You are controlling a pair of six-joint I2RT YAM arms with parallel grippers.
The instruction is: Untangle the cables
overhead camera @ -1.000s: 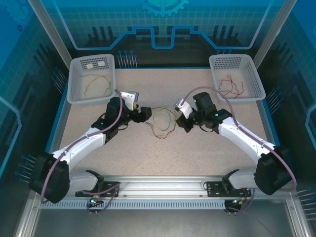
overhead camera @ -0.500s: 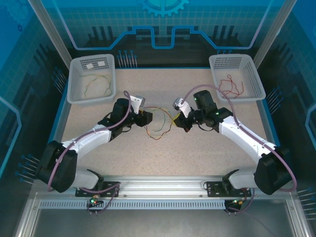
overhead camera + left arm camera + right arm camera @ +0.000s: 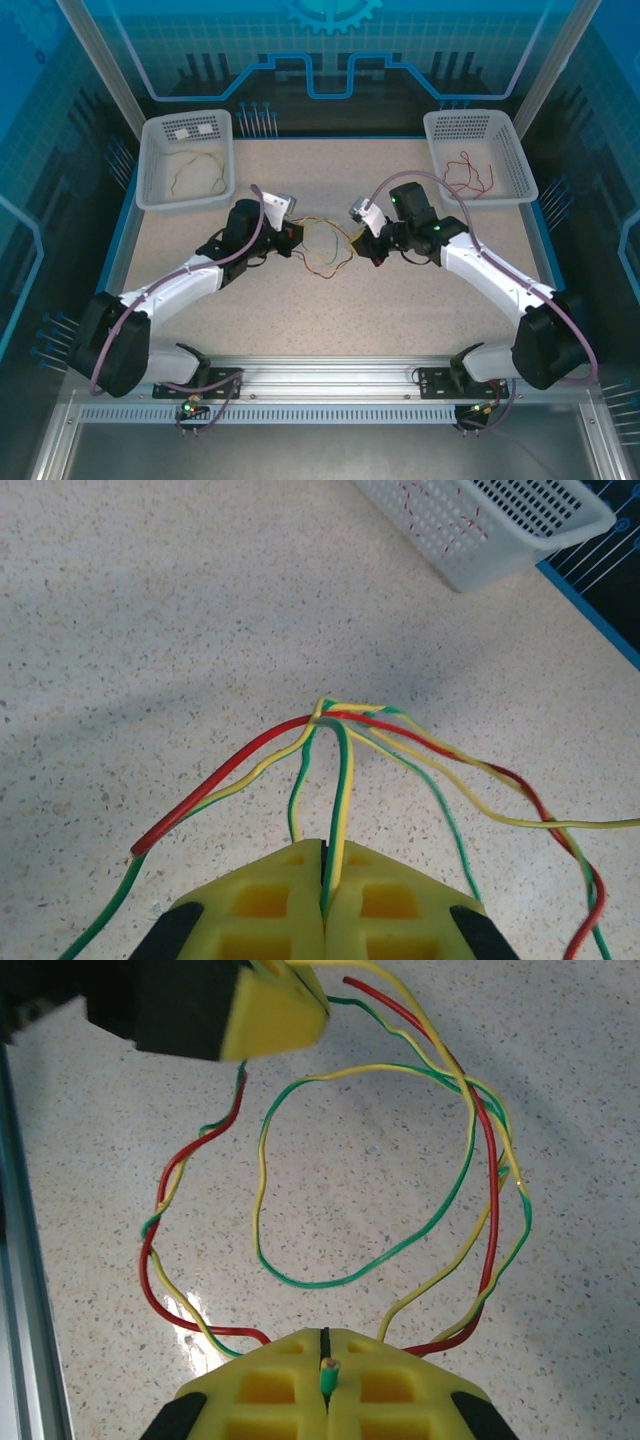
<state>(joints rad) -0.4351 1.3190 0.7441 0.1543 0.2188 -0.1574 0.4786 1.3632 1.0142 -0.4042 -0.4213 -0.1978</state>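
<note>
Two grips on: left tool [image 3: 323,868] and right tool [image 3: 325,1348] each pinch one strand of the cables [image 3: 325,252]; next, I reckon, ease them apart.

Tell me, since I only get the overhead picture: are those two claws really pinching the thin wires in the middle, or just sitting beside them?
Observer: The left gripper is pinching. Its wrist camera shows the yellow pads shut on a yellow-green cable.
Operator: And the other claw?
Observer: The right gripper is shut too. A green cable end pokes out between its pads.
Operator: Where is the actual snarl?
Observer: Just ahead of the left gripper. Red, yellow and green strands bunch together at one tangle, then fan out over the table.
</note>
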